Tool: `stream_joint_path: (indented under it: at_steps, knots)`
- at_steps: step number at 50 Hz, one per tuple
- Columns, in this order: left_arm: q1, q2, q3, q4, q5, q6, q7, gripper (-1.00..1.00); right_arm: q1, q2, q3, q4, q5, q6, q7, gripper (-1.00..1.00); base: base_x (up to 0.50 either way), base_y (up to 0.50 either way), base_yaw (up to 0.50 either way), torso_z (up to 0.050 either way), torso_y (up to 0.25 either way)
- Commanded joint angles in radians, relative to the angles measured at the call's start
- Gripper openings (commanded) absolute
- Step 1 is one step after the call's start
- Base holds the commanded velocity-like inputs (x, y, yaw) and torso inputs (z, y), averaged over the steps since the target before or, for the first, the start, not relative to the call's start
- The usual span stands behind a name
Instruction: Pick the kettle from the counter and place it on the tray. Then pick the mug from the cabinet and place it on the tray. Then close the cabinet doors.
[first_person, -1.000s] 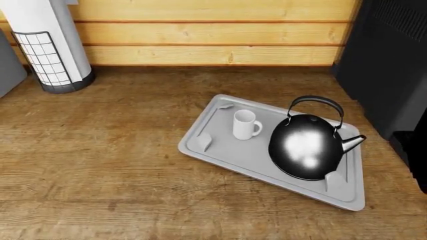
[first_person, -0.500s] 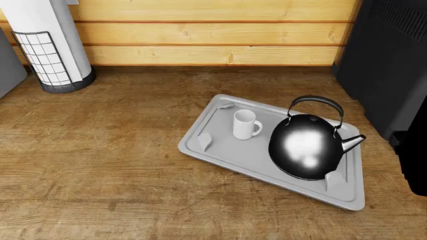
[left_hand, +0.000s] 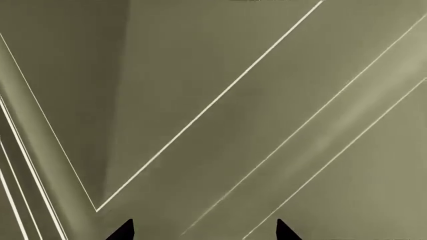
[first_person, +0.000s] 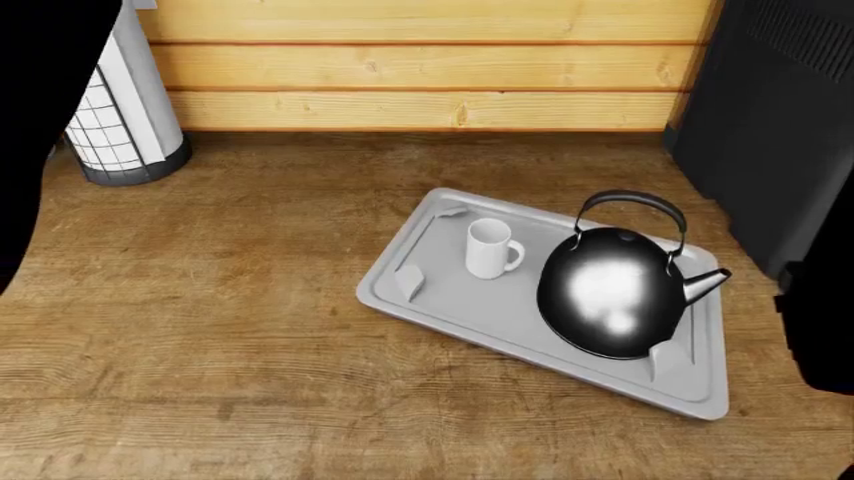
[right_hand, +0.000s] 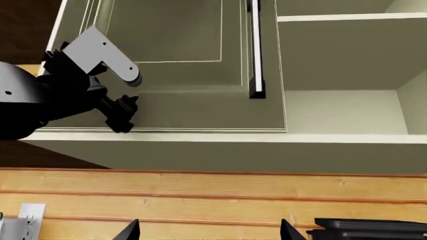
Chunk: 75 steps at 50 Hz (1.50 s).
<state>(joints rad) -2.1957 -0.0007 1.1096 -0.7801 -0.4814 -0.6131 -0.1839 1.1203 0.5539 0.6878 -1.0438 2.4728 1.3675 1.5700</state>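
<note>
Kettle and mug sit on tray; both tools' tips spread apart, holding nothing: left tool, right tool.

Head view down over counter, wrists face cabinet — left closest

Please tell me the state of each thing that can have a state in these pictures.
kettle: upright on the tray.
mug: upright on the tray, beside the kettle.
left cabinet door: closed or almost closed.
right cabinet side: open, shelves visible.
left gripper: open, at a cabinet panel.
right gripper: open, holding nothing.
</note>
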Motion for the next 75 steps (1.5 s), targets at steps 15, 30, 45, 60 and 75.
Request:
stream_joint_path:
  at_steps: [15,30,45,60,75]
  knots:
    - [-0.024,-0.041,0.193,-0.225,-0.611,0.207,0.023,1.0,-0.004,-0.013,0.018,-0.003,0.008,0.018,0.001,1.0,0.0,0.0,0.0,0.0,0.0]
    - [0.101,-0.655,-0.15,0.884,-0.954,0.226,-0.5,1.0,0.038,0.022,-0.052,-0.003,-0.02,-0.034,0.001,1.0,0.0,0.0,0.0,0.0,0.0]
    - [0.8,-1.245,-0.28,1.711,-0.859,0.736,-0.797,1.0,0.078,0.067,-0.105,-0.003,-0.067,-0.056,0.001,1.0,0.0,0.0,0.0,0.0,0.0]
    - [0.986,-1.391,-0.252,1.8,-0.739,0.946,-0.844,1.0,0.19,0.134,-0.225,-0.003,-0.145,-0.117,0.001,1.0,0.0,-0.36,0.0,0.0,0.0]
    - [1.022,-1.387,-0.235,1.801,-0.738,0.995,-0.85,1.0,0.178,0.12,-0.216,-0.003,-0.147,-0.101,0.001,1.0,0.0,-0.5,0.0,0.0,0.0]
